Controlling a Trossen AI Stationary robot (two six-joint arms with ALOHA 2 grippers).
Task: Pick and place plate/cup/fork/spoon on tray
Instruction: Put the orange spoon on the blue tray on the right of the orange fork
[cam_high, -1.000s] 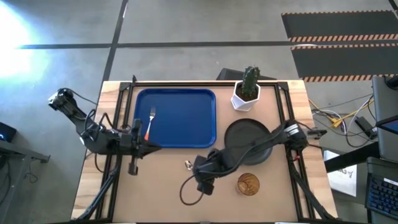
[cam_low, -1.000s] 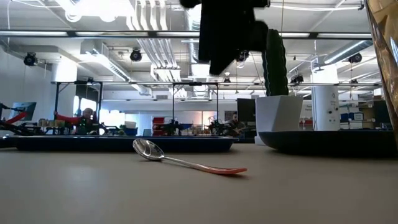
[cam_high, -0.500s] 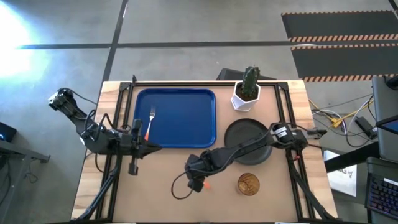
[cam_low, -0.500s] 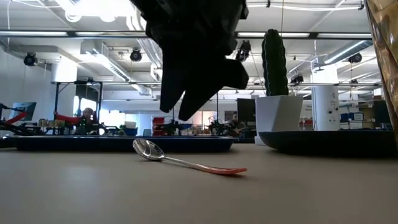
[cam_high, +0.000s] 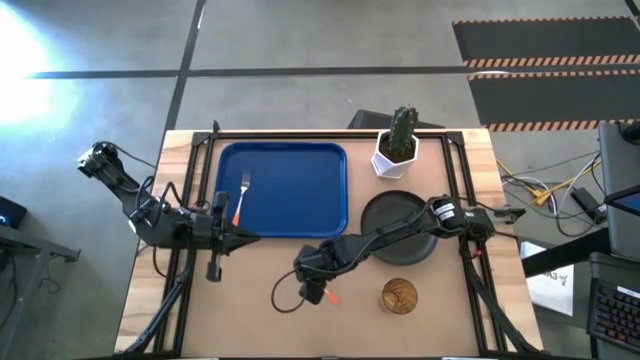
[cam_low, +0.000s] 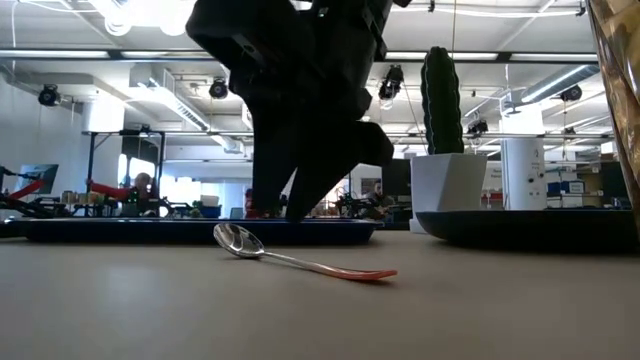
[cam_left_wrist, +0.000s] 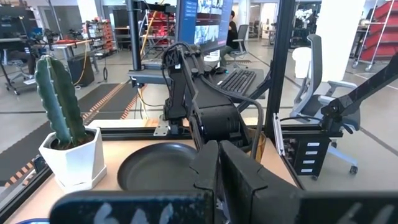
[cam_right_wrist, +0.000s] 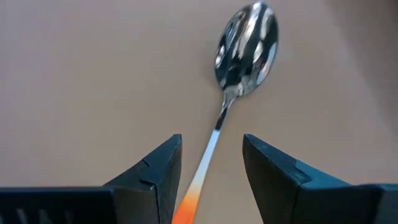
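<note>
Fork (cam_high: 241, 199) first, on the far left of the blue tray (cam_high: 300, 165): it lies inside the tray near its left rim, tines pointing toward the far edge, orange handle toward the near one. Just outside that same left rim, the left end effector (cam_high: 243, 238) waits above the counter (cam_high: 250, 300) off the tray's near-left corner; its fingers are clenched.

Right of that, in front of the tray's near rim, the right end effector (cam_right_wrist: 211, 171) is down low over the spoon (cam_right_wrist: 233, 81). Its two dark fingers (cam_right_wrist: 158, 174) are spread apart and straddle the spoon's shaft where silver turns to orange, with a gap showing on each side, so nothing is grasped. The spoon lies flat on the counter, bowl pointing away from the fingers. From counter height the spoon (cam_low: 300, 255) lies in front of the tray's rim (cam_low: 150, 230), with the dark end effector (cam_low: 290, 110) hanging just above and behind it.

Further right of the tray sits the black plate (cam_high: 395, 230) on the counter, close to the tray's right rim. The amber cup (cam_high: 399, 296) stands nearer the front edge than the plate, and a white pot with a cactus (cam_high: 398, 145) stands beyond the plate, beside the tray's far-right corner.
</note>
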